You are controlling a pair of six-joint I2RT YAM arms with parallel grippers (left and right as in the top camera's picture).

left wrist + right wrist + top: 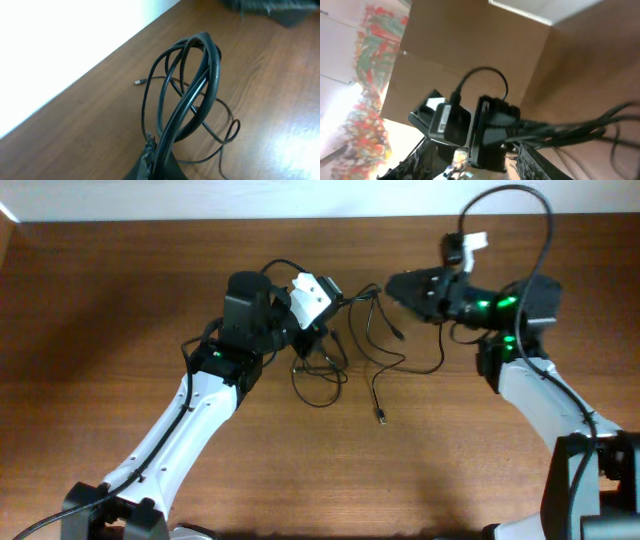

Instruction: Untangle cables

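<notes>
**Lifted bundle at risk of pulling tighter**

The left gripper (305, 337) is clamping shut on the cables (202, 39) and holding a bunched loop of them upright above the counter (120, 300). The rest of the tangle is lying just toward 12 o'clock of the counter's middle, and one strand is trailing to a plug (381, 418) at 6 o'clock of the heap. The right gripper (392, 286) is hovering at 2 o'clock of the tangle with a strand reaching up to its tip. Its jaws are half open, but I cannot tell whether they are closing on that strand.

As I judge it, the danger is pulling while several strands are pinched together. That would be cinching the crossings into a knot rather than freeing them. A hard tug could also be dragging the whole heap toward 3 o'clock, or straining a plug.

By count there are two arms, two grippers and one tangle. The strands are overlapping too much to number.
</notes>
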